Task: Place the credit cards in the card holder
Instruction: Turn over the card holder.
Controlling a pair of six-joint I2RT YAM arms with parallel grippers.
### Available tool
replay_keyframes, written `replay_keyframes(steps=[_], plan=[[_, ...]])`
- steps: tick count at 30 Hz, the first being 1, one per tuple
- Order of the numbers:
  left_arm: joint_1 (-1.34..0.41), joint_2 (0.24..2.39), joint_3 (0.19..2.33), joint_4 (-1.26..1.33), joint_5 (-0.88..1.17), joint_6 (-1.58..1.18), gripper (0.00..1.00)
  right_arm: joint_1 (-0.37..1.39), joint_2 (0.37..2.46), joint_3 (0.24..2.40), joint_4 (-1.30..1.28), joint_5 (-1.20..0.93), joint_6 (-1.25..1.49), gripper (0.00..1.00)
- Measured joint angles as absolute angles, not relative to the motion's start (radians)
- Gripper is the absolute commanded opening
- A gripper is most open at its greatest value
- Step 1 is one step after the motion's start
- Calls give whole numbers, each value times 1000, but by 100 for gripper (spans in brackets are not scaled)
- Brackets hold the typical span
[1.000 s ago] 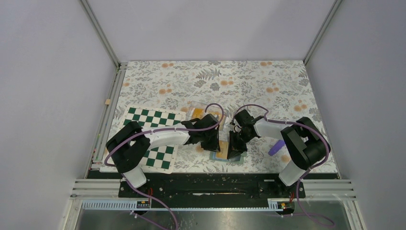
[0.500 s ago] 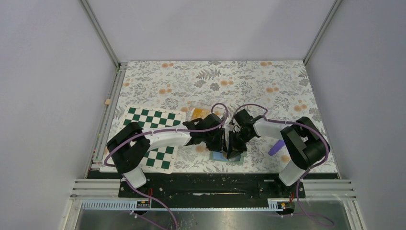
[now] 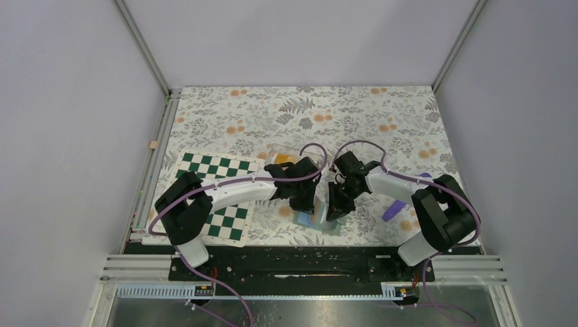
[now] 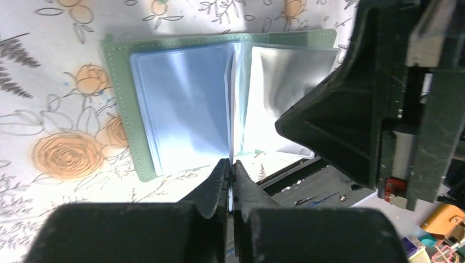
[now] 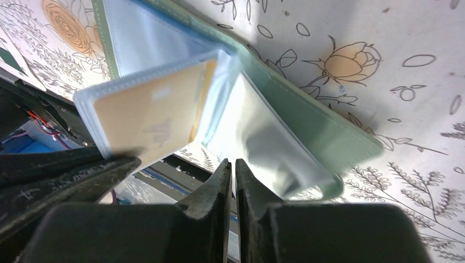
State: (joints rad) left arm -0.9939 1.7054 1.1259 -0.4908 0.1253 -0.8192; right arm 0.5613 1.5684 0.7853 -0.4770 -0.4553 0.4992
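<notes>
Where right hand (image 5: 230,164) sits, card (image 5: 148,118) lies—seemingly—beside.

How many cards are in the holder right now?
1 that shows: an orange card in the clear sleeve of the green holder, held up by the left fingers. The other sleeves in view look empty; pages behind may hide more.

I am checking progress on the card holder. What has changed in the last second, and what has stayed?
The left gripper rose a little and shut, seemingly on a sleeve of the card holder. From above, orange no longer shows on the holder; a credit card sits in a lifted sleeve. The right elbow swung outward. The chequered board stayed.
</notes>
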Motion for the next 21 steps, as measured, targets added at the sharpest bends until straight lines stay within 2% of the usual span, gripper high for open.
replay_keyframes(steps=[6, 7, 9, 11, 15, 21], plan=[[-994, 1706, 1187, -598, 62, -809, 1, 561, 1532, 804, -510, -409, 485, 14], [-994, 1707, 1192, -606, 59, -808, 7, 561, 1531, 805, -515, -403, 483, 14], [-996, 1719, 1203, -614, 59, -805, 25, 561, 1531, 805, -527, -383, 476, 14], [-999, 1741, 1215, -611, 64, -795, 36, 561, 1531, 806, -542, -366, 467, 14], [-1015, 1794, 1232, -585, 85, -794, 45, 561, 1531, 806, -558, -339, 456, 13], [-1035, 1830, 1232, -513, 147, -813, 49, 551, 1526, 806, -569, -322, 450, 13]])
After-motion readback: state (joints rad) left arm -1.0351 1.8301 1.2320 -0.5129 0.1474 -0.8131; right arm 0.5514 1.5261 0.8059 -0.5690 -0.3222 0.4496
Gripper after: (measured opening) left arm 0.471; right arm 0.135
